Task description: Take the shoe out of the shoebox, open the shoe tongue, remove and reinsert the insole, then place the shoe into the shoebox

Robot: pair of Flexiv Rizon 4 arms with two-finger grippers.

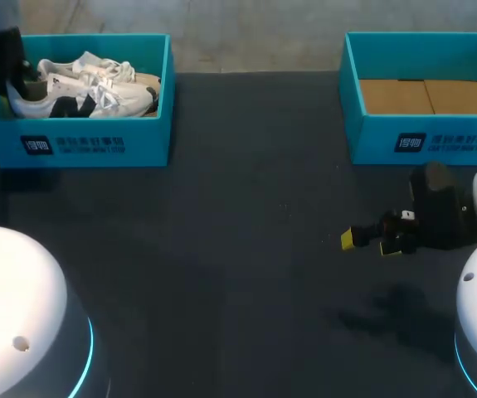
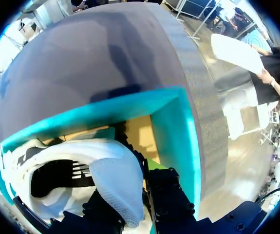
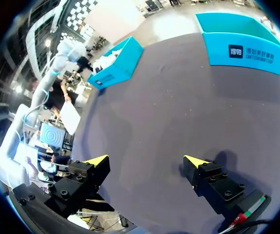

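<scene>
A white shoe (image 1: 85,87) with dark stripes lies in the teal shoebox (image 1: 97,141) at the table's far left. My left gripper (image 1: 2,58) sits at the box's left end, over the heel. In the left wrist view the left gripper (image 2: 127,190) is shut on the shoe's padded heel (image 2: 115,180), which stands between its black fingers (image 2: 171,195); the box wall (image 2: 174,126) rises just ahead. My right gripper (image 1: 371,242) hovers high over the bare table at the right, in front of the other box, open with nothing between its yellow tips (image 3: 146,161).
A second teal box (image 1: 425,141) with a bare cardboard floor stands at the far right. Dark table surface (image 1: 246,249) stretches between the two boxes. My arms' white bases (image 1: 14,315) fill the near corners.
</scene>
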